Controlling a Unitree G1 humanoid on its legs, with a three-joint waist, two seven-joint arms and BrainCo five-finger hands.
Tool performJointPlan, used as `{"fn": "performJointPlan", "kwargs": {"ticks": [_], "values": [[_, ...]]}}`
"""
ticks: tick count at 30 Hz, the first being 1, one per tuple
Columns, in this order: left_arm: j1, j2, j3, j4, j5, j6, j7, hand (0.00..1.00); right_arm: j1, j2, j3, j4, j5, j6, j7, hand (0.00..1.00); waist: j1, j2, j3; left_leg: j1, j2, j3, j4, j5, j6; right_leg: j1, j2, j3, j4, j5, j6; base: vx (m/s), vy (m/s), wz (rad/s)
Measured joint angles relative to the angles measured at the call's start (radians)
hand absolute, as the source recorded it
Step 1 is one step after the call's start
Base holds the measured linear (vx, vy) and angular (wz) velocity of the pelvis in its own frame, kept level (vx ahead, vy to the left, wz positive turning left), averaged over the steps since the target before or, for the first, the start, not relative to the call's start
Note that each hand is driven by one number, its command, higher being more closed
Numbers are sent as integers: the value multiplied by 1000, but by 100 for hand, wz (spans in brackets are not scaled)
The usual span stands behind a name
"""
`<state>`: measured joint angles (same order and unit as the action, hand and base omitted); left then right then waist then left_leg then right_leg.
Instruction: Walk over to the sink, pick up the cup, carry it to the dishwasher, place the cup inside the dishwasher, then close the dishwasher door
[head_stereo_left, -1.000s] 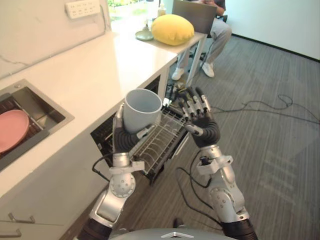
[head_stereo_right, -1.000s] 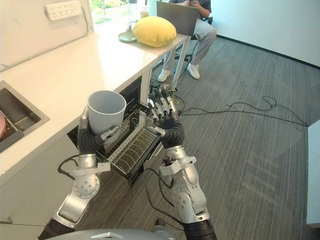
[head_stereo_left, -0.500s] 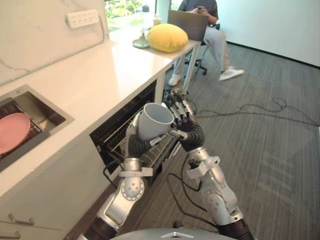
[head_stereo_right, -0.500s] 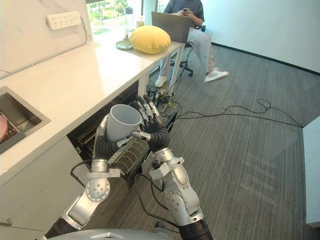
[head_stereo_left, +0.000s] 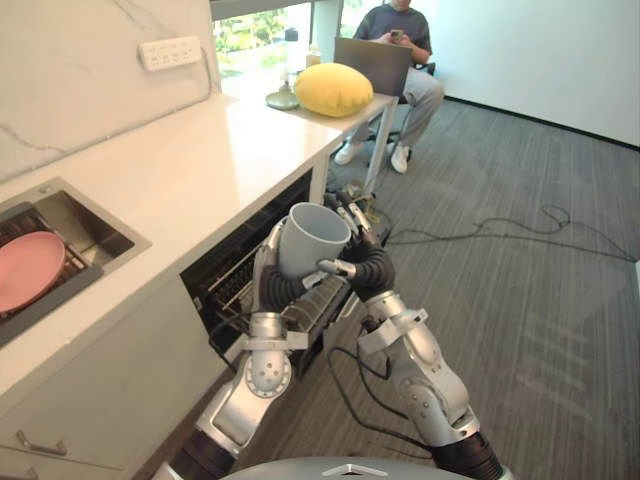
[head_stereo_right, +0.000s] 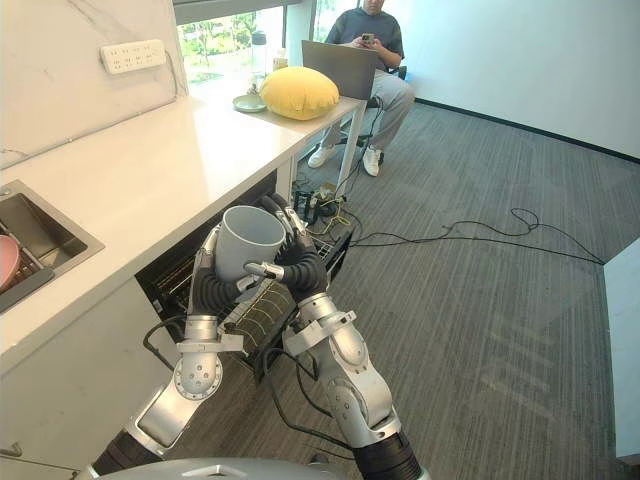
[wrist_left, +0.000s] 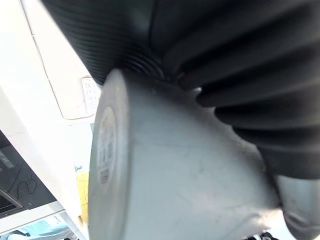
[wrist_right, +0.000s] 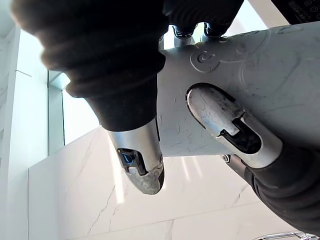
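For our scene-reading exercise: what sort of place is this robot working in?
Probably a kitchenette in an office: a white counter with a built-in sink, an open dishwasher under it, and carpet where a person sits with a laptop.

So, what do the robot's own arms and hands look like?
The left arm and the right arm are silver-grey metal with round joint housings. The left hand and the right hand each wear a dark ribbed cover over back and wrist, with fingers partly dark and partly silver.
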<state>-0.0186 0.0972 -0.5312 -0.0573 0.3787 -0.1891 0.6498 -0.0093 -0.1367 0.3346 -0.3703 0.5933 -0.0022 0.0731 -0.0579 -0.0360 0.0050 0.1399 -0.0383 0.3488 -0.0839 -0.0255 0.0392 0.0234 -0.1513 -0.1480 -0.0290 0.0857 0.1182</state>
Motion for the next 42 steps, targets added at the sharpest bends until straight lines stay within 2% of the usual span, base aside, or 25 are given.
{"fn": "performJointPlan", "kwargs": {"ticks": [4,7,10,15,26,27,37,42], "values": [[0,0,-2,0,26,13,0,100,0,0,4,4,12,7,-22,0,-1,-1,-6,0,-1,-1,0,2,0,0,-1,0,1,0,0,0,0,0],[0,2,-1,2,79,13,3,100,-1,0,4,18,86,7,-30,0,-1,-2,-7,0,-1,-4,0,4,0,0,-1,-2,3,0,0,-15,-2,2],[1,2,-5,17,119,13,22,100,-10,-1,3,41,108,11,-35,0,-1,-1,-10,-2,-2,-7,-1,7,2,-1,-3,-3,4,0,0,-7,0,2],[1,6,-23,31,163,10,42,100,-10,-2,16,80,116,52,-40,0,-1,-3,-32,-12,-3,-16,-1,13,2,-7,-4,-10,4,0,0,-13,-2,6],[1,27,-28,31,195,10,66,100,-16,-33,43,80,108,74,-40,0,-1,-5,-37,-17,-3,-17,-1,18,3,-12,-5,-10,5,1,-3,0,0,0],[1,30,-28,31,195,10,66,100,-16,-33,44,80,108,76,-40,100,-1,-6,-37,-18,-3,-17,-1,18,3,-13,-5,-10,5,1,-3,0,0,0],[-4,41,-27,31,196,12,69,100,-33,-44,46,80,81,76,-43,100,-1,-10,-44,-24,-3,-17,0,18,3,-18,-5,-9,4,3,-2,0,0,0],[-5,42,-26,32,195,13,70,100,-36,-43,54,72,68,64,-75,100,0,-11,-44,-24,-3,-17,5,18,3,-18,-5,-9,4,4,-2,0,0,0]]}}
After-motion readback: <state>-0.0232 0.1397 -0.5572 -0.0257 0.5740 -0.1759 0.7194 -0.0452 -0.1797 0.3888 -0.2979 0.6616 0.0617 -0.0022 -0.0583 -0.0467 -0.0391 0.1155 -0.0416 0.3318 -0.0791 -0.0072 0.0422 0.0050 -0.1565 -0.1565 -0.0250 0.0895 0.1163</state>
